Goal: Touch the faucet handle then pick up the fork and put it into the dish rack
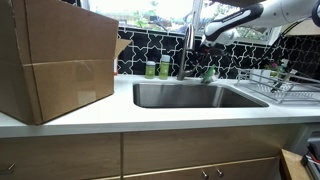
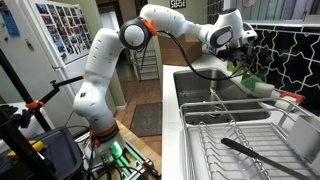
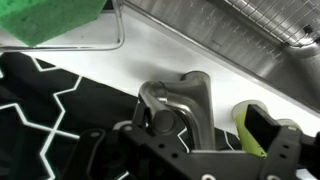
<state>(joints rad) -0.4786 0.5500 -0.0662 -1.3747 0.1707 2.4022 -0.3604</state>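
Wrist view: the faucet handle (image 3: 177, 98) is seen just ahead of the gripper (image 3: 178, 135), between parted jaws (nothing grasped).

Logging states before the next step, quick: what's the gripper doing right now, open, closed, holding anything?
Gripper: open, holding nothing; in the wrist view its fingers stand apart at the faucet.

No legible text anywhere. Small dark sign with white letters (image 2: 178, 3) at top edge in an exterior view: too blurred. White printed sheets on fridge (image 2: 55, 28): too small. Green bottles' labels (image 1: 157, 68): unreadable.
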